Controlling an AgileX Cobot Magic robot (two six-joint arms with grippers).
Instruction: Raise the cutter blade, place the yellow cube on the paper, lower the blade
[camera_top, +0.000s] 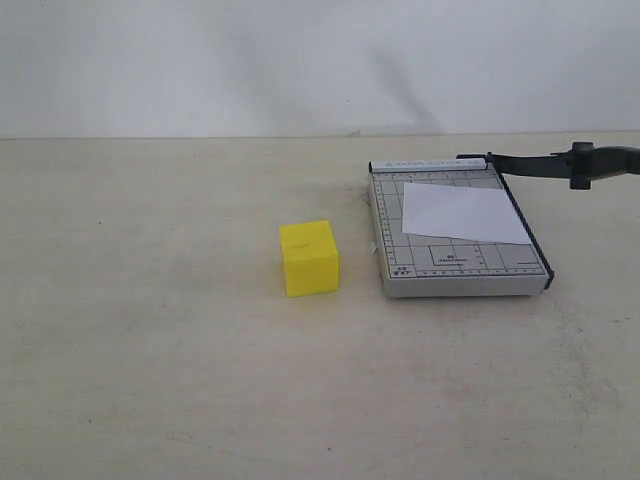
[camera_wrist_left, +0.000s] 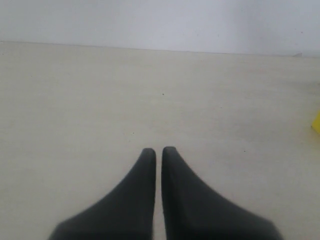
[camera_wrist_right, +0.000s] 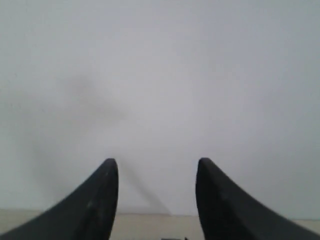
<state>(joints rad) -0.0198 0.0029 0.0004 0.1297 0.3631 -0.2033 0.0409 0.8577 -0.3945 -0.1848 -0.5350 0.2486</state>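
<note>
The yellow cube (camera_top: 309, 258) stands on the table, left of the grey gridded trimmer (camera_top: 455, 272) and apart from it. The white paper (camera_top: 465, 212) lies on the trimmer board. The cutter blade (camera_top: 530, 165) is off the board's cutting edge: it runs from the far-corner hinge out to the frame's right side, ending in its thick handle (camera_top: 615, 160). Neither gripper shows in the exterior view. My left gripper (camera_wrist_left: 156, 150) is shut over bare table, with a sliver of the yellow cube (camera_wrist_left: 316, 122) at the edge of its view. My right gripper (camera_wrist_right: 157, 167) is open, facing the wall, with nothing between its fingers.
The beige table (camera_top: 150, 350) ends at a plain white wall (camera_top: 200, 60) at the back. A shadow falls on the wall (camera_wrist_right: 95, 105) ahead of the right gripper. A small dark edge (camera_wrist_right: 175, 238) shows low between the right fingers.
</note>
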